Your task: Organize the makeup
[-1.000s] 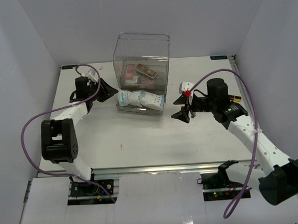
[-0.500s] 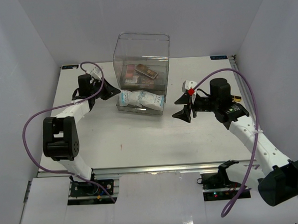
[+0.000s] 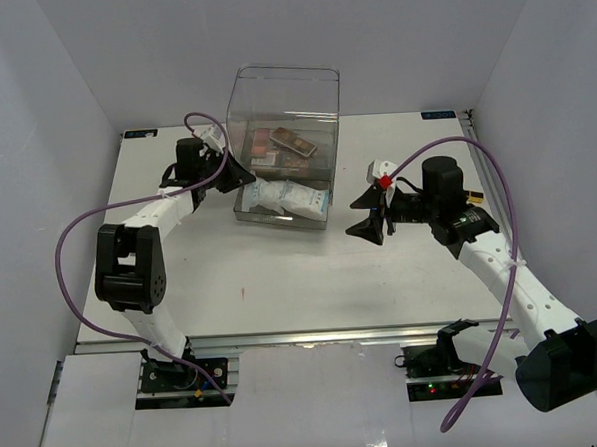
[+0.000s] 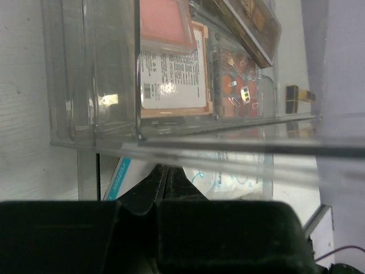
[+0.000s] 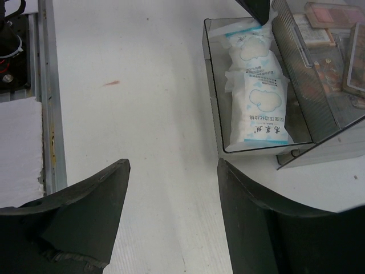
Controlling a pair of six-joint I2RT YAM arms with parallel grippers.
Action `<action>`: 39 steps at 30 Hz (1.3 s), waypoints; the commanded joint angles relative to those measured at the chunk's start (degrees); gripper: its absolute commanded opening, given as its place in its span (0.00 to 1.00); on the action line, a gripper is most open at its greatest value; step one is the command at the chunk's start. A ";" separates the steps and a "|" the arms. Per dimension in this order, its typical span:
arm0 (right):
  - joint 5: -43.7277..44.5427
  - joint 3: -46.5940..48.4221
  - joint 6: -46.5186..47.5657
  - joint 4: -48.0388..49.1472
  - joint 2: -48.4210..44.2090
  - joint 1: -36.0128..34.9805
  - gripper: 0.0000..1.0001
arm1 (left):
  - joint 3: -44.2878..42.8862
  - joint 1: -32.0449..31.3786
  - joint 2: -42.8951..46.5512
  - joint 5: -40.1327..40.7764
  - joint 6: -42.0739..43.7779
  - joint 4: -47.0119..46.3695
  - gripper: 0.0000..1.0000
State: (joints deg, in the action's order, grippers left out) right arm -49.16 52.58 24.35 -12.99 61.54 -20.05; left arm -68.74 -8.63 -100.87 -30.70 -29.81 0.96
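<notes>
Left of the clear box, the left gripper, jaws closed, sits beside the open drawer of packets; pushing it in squarely seems best. The right gripper holds its jaws open.

White links and bulky black joint housings on left arm and right arm. One purple cable loops loose off each wrist down to the base. By the right wrist: red tag, white camera block. All jaws matte black, curved, tapering.
</notes>
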 commanded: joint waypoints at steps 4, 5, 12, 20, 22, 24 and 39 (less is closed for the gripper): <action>-2.53 -0.55 -0.76 2.58 -0.72 0.90 0.70 | -5.53 -4.86 -3.04 13.11 5.27 8.93 0.04; -2.66 -0.55 -0.83 2.64 -0.72 1.01 0.70 | -5.70 -5.36 -3.25 15.33 6.06 10.00 0.04; -3.31 -0.62 -1.47 3.21 -0.79 1.15 0.69 | -6.14 -7.54 -5.40 27.05 10.41 13.71 0.05; -3.43 -0.63 -1.71 3.32 -0.72 1.54 0.70 | -5.88 -8.86 -7.68 29.83 11.44 14.33 0.31; -3.48 -0.58 -1.77 3.32 -0.55 1.65 0.70 | -5.77 -8.97 -7.35 29.83 11.28 14.33 0.38; -3.49 -0.55 -1.84 3.25 -0.45 1.68 0.70 | -5.63 -9.04 -6.27 29.83 11.10 14.26 0.46; -3.92 -0.83 -1.92 3.49 -0.74 1.95 0.70 | -3.44 -8.98 9.45 28.41 9.46 13.51 0.55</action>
State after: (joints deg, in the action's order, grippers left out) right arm -51.40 52.57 22.90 -11.79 61.54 -18.37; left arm -73.40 -17.37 -98.23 -1.09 -21.64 13.80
